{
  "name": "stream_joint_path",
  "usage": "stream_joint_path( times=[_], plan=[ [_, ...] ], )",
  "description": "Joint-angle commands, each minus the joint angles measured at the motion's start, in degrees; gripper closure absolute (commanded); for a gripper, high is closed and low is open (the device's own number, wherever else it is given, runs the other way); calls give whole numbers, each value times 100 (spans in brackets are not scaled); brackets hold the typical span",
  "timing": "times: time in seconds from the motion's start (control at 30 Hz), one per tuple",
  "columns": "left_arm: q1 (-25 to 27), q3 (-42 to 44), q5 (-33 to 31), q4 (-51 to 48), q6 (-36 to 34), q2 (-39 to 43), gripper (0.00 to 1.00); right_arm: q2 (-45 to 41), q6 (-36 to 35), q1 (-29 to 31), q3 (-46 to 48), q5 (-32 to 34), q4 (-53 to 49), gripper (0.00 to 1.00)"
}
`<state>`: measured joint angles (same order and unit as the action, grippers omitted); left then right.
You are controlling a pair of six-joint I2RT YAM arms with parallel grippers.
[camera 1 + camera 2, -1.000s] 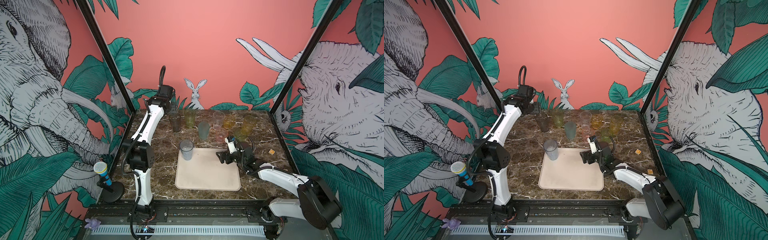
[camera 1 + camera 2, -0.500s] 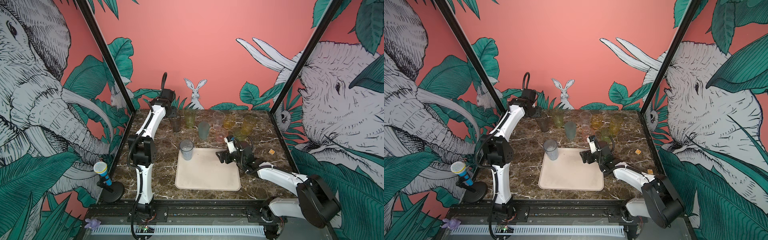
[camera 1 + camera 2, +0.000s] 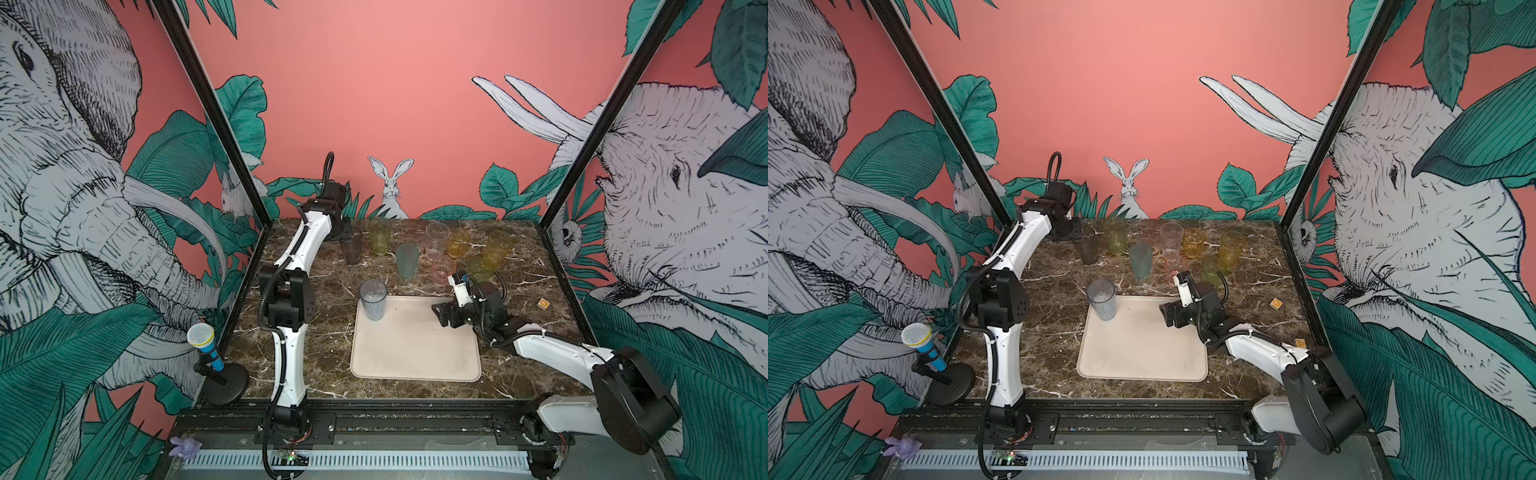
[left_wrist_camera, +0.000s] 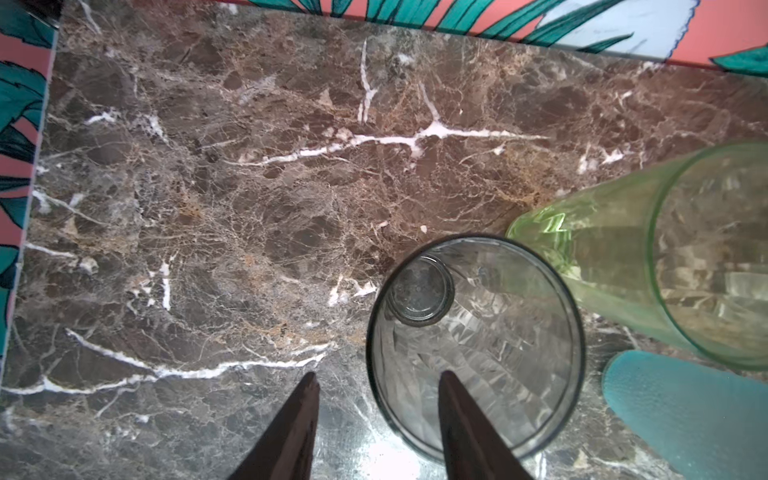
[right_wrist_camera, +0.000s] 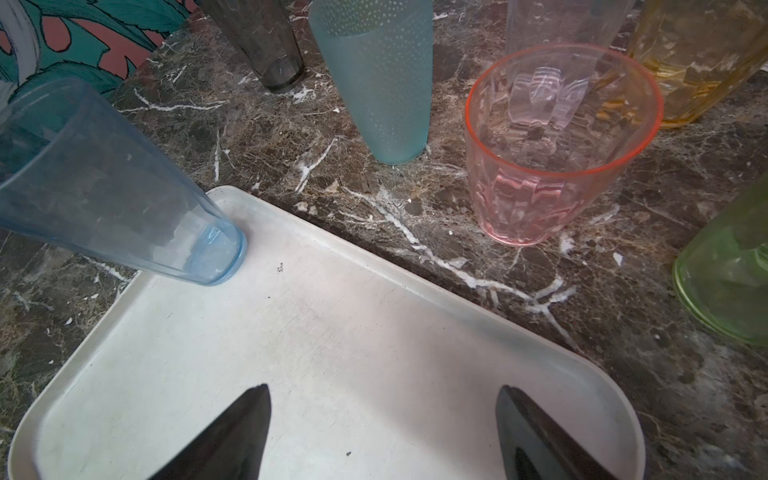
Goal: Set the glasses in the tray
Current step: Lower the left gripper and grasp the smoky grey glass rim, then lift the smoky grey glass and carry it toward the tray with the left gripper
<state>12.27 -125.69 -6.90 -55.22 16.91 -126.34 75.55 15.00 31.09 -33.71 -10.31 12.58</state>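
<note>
The cream tray (image 3: 415,353) (image 5: 332,332) lies at mid table with a blue-grey glass (image 3: 373,299) (image 5: 104,199) standing in its far left corner. Several more glasses stand behind it: smoky (image 3: 351,249), green (image 3: 379,237), teal (image 3: 407,259), clear (image 3: 436,241), amber (image 3: 458,243), yellow (image 3: 496,247), short pink (image 3: 442,270). My left gripper (image 3: 347,232) (image 4: 378,376) is over the smoky glass (image 4: 473,332), open and straddling its rim, one finger inside and one outside. My right gripper (image 3: 440,313) (image 5: 383,388) hangs open over the tray's far right part, holding nothing.
A short green glass (image 3: 480,268) stands just behind my right wrist. A small orange cube (image 3: 542,304) lies near the right edge. A microphone on a stand (image 3: 208,345) is on the table's front left corner. The back wall is close behind the glasses.
My left gripper has come down onto the smoky glass at the back left and its jaws have narrowed around the rim. The right arm has hardly moved.
</note>
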Motion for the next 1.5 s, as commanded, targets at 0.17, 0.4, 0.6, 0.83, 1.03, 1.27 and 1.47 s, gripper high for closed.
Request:
stream_joint_path(
  times=[0.17,0.4,0.6,0.83,1.03,1.27,1.47],
  plan=[
    [-75,-207,193,-164,14,-109,75,14,44,29,-123,-10,133,13],
    [-119,-341,195,-258,19,-236,84,48,87,29,-135,-84,146,14],
    [-137,-342,145,-239,-8,-285,93,9,73,29,-134,-86,132,14],
    [-151,-473,212,-311,-21,-312,100,75,85,38,-188,-118,88,14],
    [-150,-606,240,-517,-90,-271,100,71,90,44,-203,-106,59,14],
    [-142,-361,269,-708,-192,125,100,60,84,39,-206,-95,48,14],
    [-150,264,259,-717,-223,770,100,40,82,41,-207,-110,43,14]
  ],
)
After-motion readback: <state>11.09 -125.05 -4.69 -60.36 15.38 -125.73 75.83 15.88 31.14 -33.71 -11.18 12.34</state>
